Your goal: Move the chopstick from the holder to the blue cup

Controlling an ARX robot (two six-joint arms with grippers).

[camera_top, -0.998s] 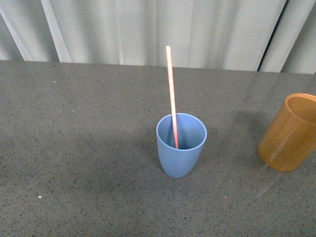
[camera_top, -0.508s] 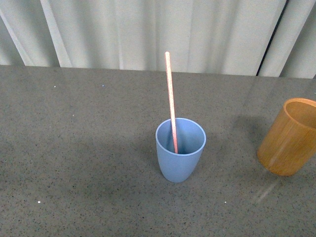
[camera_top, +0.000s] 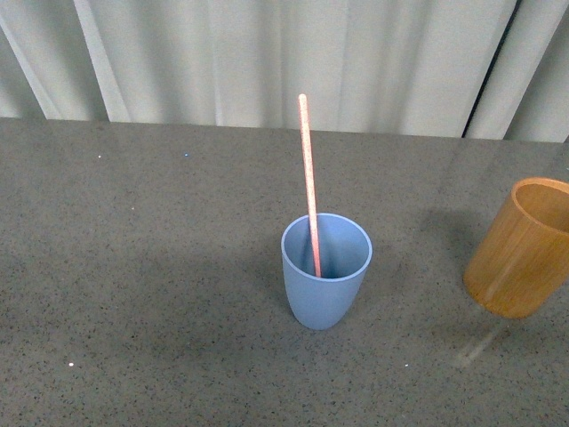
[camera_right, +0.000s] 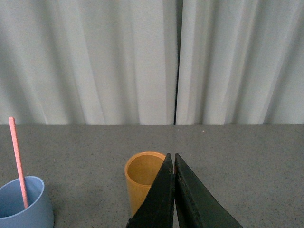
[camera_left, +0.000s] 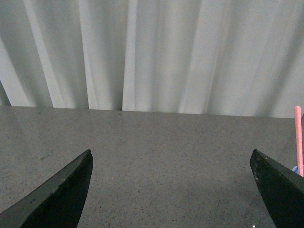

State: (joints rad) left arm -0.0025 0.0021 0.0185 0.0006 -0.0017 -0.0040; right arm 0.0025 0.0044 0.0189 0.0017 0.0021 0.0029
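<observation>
The light blue cup stands upright near the table's middle in the front view. A salmon-pink chopstick stands in it, leaning slightly left. The orange-brown holder stands at the right edge and looks empty. Neither gripper shows in the front view. In the right wrist view my right gripper is shut and empty, in front of the holder, with the blue cup and chopstick to one side. In the left wrist view my left gripper is open and empty over bare table; the chopstick's top shows at the edge.
The grey speckled table spreads around the cups. White pleated curtains hang behind the table's far edge, with a dark gap between two panels.
The front view shifted slightly between one second ago and half a second ago, so the cups sit a little lower in the picture. Since then nothing has visibly moved.
</observation>
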